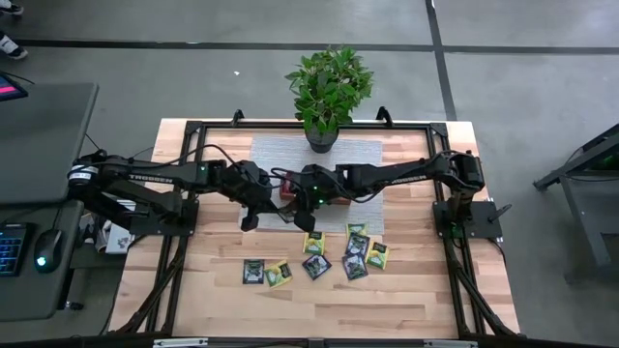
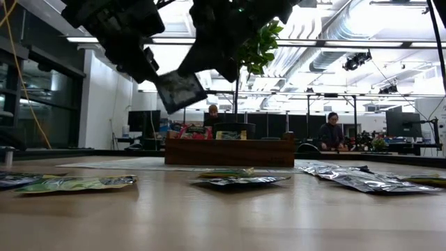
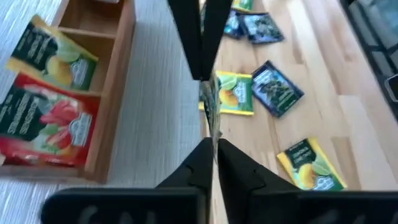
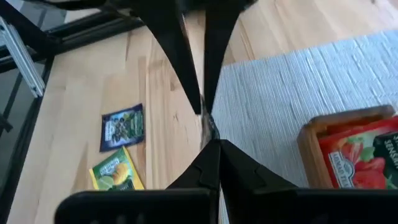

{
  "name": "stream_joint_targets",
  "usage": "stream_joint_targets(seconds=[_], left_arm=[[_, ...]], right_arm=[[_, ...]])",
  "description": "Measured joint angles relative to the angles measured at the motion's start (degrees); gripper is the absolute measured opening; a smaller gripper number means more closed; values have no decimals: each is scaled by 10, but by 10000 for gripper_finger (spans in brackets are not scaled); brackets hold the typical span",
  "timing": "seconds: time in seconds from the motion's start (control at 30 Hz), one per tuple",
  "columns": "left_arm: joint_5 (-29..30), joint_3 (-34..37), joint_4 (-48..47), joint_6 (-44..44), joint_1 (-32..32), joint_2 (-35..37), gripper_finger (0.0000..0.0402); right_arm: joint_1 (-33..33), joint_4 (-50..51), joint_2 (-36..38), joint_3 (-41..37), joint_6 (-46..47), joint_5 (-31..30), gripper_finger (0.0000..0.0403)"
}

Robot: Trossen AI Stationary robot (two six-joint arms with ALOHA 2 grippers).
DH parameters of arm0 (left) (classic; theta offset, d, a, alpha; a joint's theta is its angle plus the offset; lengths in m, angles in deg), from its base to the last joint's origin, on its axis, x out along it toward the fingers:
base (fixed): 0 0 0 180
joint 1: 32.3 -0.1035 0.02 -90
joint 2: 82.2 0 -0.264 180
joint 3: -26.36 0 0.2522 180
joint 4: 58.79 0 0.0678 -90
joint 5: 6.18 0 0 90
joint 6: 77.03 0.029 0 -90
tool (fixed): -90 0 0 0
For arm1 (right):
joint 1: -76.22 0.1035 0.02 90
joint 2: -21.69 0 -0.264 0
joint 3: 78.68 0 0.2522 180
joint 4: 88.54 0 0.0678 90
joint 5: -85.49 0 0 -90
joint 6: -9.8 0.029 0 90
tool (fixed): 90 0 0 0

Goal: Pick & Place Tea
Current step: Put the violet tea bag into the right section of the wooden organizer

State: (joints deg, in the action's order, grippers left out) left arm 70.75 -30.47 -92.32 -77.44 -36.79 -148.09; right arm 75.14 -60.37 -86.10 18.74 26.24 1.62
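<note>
Both arms meet mid-desk, above the grey mat just in front of the tray [image 3: 115, 93].

Left gripper [image 3: 212, 144]: fingers nearly together, pinching the held sachet [image 2: 180, 90] by one edge. Right gripper [image 4: 214, 144]: closed on the same sachet from the opposite side, tips facing the left gripper's. So that's one sachet with two grips on it.

The held sachet is dark and hangs tilted in the air, well clear of the desk [image 1: 213, 309]. Both wrist views see it edge-on, so its label can't be read.

The tray sits on a grey mat [image 4: 298, 81]. A red sachet [image 3: 43, 124] lies in one compartment and a lemon sachet [image 3: 53, 59] in the one next to it.

Loose sachets [image 1: 319, 259], dark and yellow-green, lie flat on the wood nearer the front edge. Some overlap, and none touch the tray.

A potted plant [image 1: 329, 92] stands at the back edge of the desk, on the back part of the mat.

Two people [image 2: 332, 132] sit in the room beyond, well away from the desk.
</note>
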Motion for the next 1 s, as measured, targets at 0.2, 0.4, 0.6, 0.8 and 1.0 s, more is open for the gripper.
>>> stream_joint_targets(seconds=[0.2, 0.4, 0.6, 0.8, 1.0], left_arm=[[15, 0, -20, -3, 0, 5, 100], [32, 0, -67, -3, 0, 20, 172], [88, 0, -140, -2, 0, 50, 195], [119, 25, -159, -10, 0, 112, 195], [112, 105, -106, -59, 0, 196, 195]], right_arm=[[0, 48, 0, 0, 0, -15, 0], [-4, 106, 4, -1, -9, -57, 0], [-9, 180, 42, -1, -25, -81, 0], [-12, 226, 112, -45, -27, -122, 0], [-16, 12, 249, -268, 33, -151, 0]])
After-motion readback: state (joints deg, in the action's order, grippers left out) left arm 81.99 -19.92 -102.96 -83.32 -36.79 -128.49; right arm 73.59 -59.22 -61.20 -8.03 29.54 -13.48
